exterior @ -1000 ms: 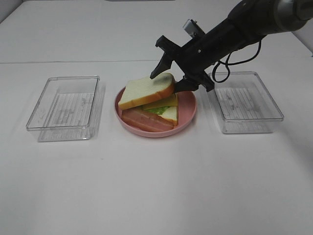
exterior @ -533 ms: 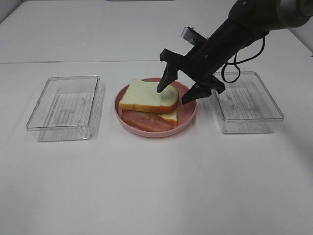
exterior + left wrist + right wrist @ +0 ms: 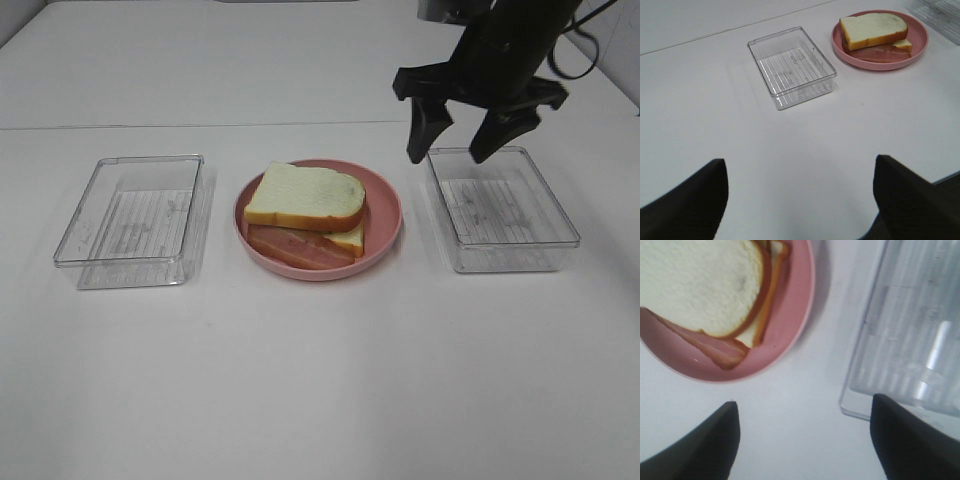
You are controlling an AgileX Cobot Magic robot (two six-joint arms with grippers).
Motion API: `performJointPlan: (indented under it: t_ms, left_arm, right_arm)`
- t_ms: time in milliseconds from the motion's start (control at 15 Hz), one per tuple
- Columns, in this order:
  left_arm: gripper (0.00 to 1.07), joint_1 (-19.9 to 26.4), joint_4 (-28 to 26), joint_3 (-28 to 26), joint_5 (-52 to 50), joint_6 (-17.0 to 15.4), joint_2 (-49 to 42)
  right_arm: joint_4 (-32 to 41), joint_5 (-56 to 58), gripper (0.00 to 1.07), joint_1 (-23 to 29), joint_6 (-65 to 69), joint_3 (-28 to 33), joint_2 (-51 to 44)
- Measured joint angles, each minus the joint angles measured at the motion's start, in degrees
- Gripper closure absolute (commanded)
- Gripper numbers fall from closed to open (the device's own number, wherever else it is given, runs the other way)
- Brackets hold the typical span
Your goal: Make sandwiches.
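Midway across the desk point(image 3: 320, 400) you have the pink plate point(image 3: 385, 215), and on it sits the sandwich point(image 3: 305, 215): a white bread slice on top, lying a little askew, with a bacon strip point(image 3: 298, 247) poking out toward the desk's front edge and the corner of a lower slice showing beside it. Your right claw point(image 3: 450, 148) hangs in the air with its jaws spread wide and nothing between them, above the near-plate end of the right tray point(image 3: 505, 210), apart from the sandwich. Your left claw point(image 3: 800, 200) is also spread open and empty, its two dark fingers framing bare desk near the front left, well apart from the left tray point(image 3: 130, 220). Both trays flank the plate, one at each side.
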Motion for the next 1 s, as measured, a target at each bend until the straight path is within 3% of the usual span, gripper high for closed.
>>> performJointPlan:
  t_ms: [200, 400, 733, 867, 1000]
  left_arm:
    - [0.30, 0.00, 0.00, 0.00, 0.00, 0.00, 0.00]
    - [0.30, 0.00, 0.00, 0.00, 0.00, 0.00, 0.00]
    - [0.30, 0.00, 0.00, 0.00, 0.00, 0.00, 0.00]
    - [0.30, 0.00, 0.00, 0.00, 0.00, 0.00, 0.00]
    - [0.30, 0.00, 0.00, 0.00, 0.00, 0.00, 0.00]
  right_arm:
    - [-6.25, 6.76, 0.38, 0.00, 0.00, 0.00, -8.08]
    - [-6.88, 8.02, 0.38, -0.06, -0.69, 4.24, -20.05]
    - [-6.88, 8.48, 0.38, -0.06, -0.69, 25.21, -43.49]
    - [-6.88, 8.48, 0.38, -0.06, -0.69, 39.25, -57.93]
    - [-6.88, 8.59, 0.38, -0.06, -0.97, 46.87, -67.04]
